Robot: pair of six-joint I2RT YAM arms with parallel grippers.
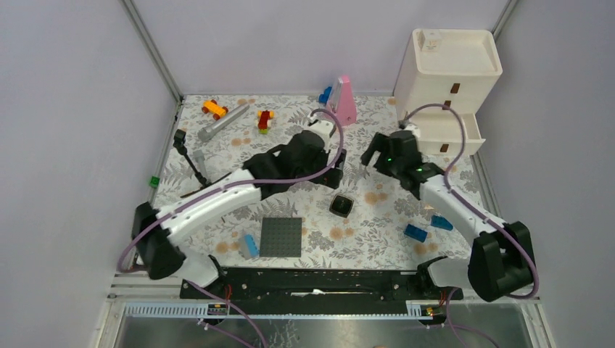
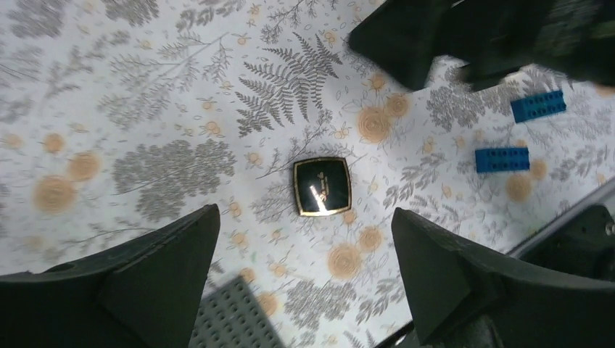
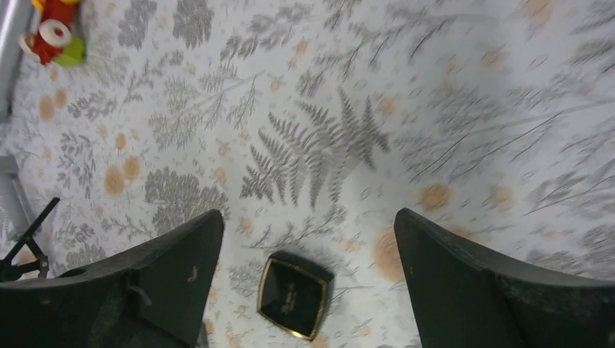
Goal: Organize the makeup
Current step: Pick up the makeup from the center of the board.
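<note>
Your target, the black gold-rimmed compact (image 1: 341, 205), lies flat in the middle of the desk (image 1: 377, 239), just to the near side of both claws. It is square, so it has no long axis to line up with. Your left claw (image 2: 304, 212) hangs wide open and empty with the compact framed between its fingers, but looks the farther. The right claw (image 3: 308, 214) is equally wide and empty. The grey studded plate (image 1: 281, 237) near-left and the blue bricks (image 1: 415, 232) to the right are well apart from the compact.

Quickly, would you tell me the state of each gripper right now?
Left gripper: open, holding nothing.
Right gripper: open, holding nothing.
</note>
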